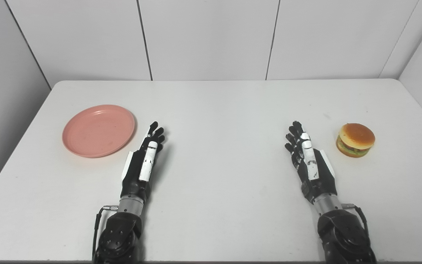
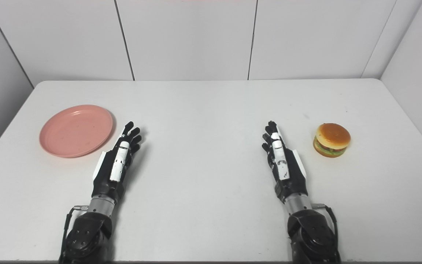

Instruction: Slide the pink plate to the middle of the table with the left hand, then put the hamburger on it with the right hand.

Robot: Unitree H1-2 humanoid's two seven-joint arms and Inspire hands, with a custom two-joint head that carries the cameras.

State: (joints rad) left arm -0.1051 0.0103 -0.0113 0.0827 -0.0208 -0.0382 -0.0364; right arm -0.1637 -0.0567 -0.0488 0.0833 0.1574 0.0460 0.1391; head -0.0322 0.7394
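- The pink plate (image 1: pixel 98 130) lay at the bench's (image 1: pixel 218 106) left, untouched, just beside the released left hand (image 1: pixel 143 161); it could be overshot or flipped by a rim push.
- The hamburger (image 1: pixel 355 140) sat right, near the empty, released right hand (image 1: pixel 311 163); it might be toppled.

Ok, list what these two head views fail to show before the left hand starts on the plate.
- Palm sides of the left hand and right hand: both views see only their backs and edges.
- Far side of the hamburger: hidden by its own body.
- Underside of the pink plate: hidden against the table.
- Upper arms: cut off by the bottom edge.
- Marks on the plate: too faint to identify.
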